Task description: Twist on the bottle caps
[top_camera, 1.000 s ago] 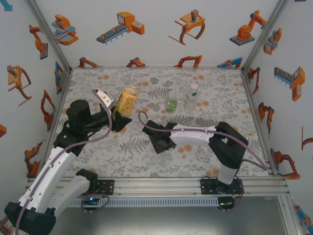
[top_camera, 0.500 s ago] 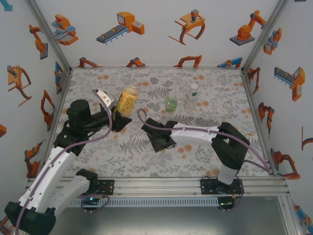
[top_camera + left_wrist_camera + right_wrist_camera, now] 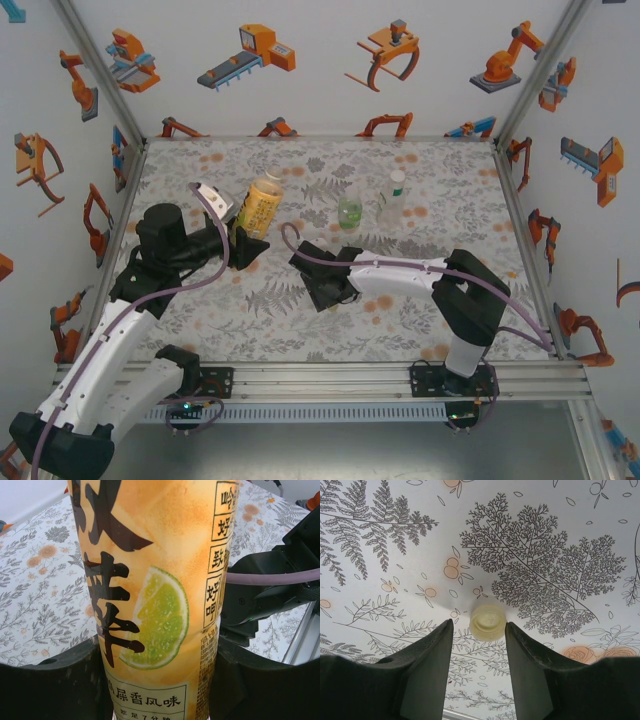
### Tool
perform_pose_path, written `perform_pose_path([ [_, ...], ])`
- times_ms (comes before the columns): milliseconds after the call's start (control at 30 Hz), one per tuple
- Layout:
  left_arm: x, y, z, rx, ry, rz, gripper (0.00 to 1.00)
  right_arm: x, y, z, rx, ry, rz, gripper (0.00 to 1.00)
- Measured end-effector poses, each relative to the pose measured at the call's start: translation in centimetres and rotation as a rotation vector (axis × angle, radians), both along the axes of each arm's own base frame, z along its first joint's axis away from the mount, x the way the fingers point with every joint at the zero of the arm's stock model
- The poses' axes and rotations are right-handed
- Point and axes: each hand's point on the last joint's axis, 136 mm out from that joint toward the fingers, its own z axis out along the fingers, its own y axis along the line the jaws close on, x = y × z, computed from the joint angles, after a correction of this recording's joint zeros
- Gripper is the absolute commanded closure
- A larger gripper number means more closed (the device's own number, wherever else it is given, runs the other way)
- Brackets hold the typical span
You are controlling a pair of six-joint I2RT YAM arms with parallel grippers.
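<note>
The left gripper clamps the upright lime-tea bottle at left-centre, while the right gripper, jaws slightly spread, straddles the pale yellow cap lying in the near middle, which may squirt aside if they close off-centre.

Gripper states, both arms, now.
Left gripper: shut on the amber bottle.
Right gripper: open, one finger on either side of the pale yellow cap, not yet clamped on it.
</note>
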Motion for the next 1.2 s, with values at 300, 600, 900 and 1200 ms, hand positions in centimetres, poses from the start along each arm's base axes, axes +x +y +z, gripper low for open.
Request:
perform_pose_path([
  [300, 0.00, 0.00, 0.00, 0.000, 0.000, 0.000, 1.00, 0.03, 0.32, -0.12, 0.011, 0.002, 0.002, 0.54],
  [600, -0.01, 0.00, 0.01, 0.000, 0.000, 0.000, 1.00, 0.03, 0.26, -0.24, 0.007, 0.003, 0.002, 0.54],
  [900, -0.01, 0.00, 0.01, 0.000, 0.000, 0.000, 1.00, 0.13, 0.19, -0.22, 0.003, -0.003, 0.000, 0.55],
  [1200, -0.01, 0.00, 0.01, 0.000, 0.000, 0.000, 1.00, 0.14, 0.07, -0.71, -0.011, 0.001, -0.002, 0.55],
])
